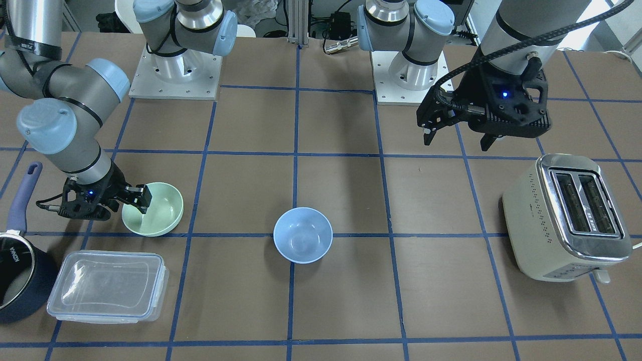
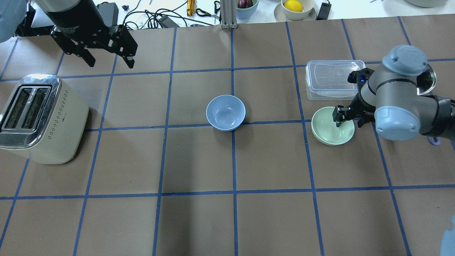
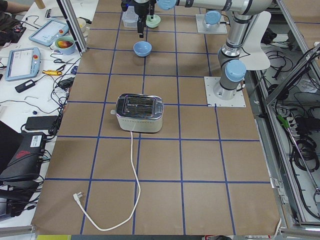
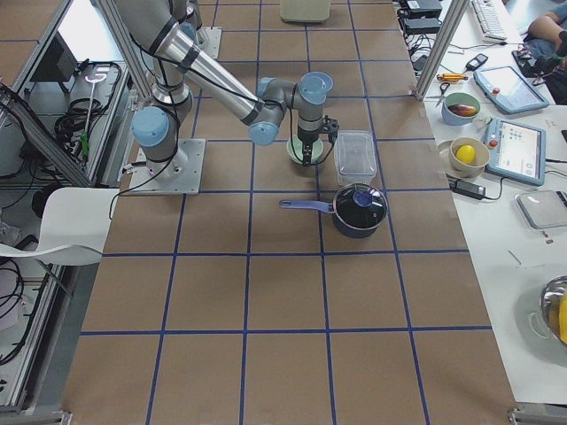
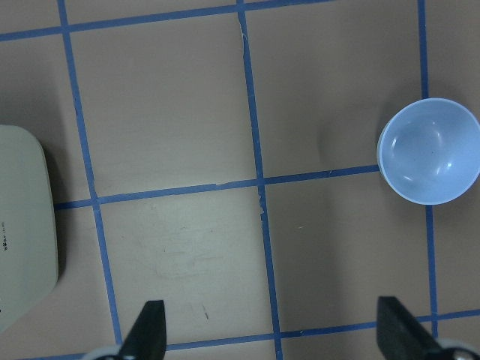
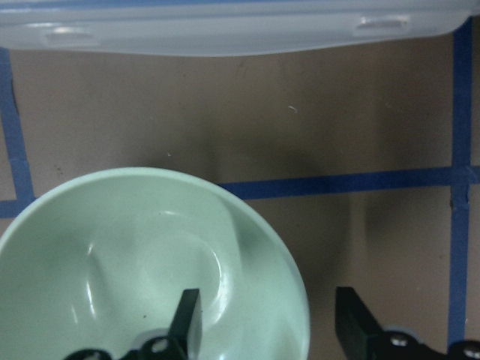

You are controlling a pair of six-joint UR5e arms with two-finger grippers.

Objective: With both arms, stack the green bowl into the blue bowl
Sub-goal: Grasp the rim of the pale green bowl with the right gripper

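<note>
The green bowl (image 1: 163, 218) sits upright on the table, on the robot's right side; it also shows in the overhead view (image 2: 328, 131). My right gripper (image 1: 138, 200) is open and straddles its rim, one finger inside the bowl (image 6: 112, 247) and one outside. The blue bowl (image 1: 302, 234) stands empty at the table's middle (image 2: 225, 112). My left gripper (image 1: 456, 143) is open and empty, held above the table near the robot's base (image 2: 111, 64), well away from the blue bowl (image 5: 427, 150).
A cream toaster (image 1: 567, 215) stands on the robot's left side. A clear lidded container (image 1: 108, 286) and a dark-blue saucepan (image 1: 20, 265) lie close beside the green bowl, away from the robot.
</note>
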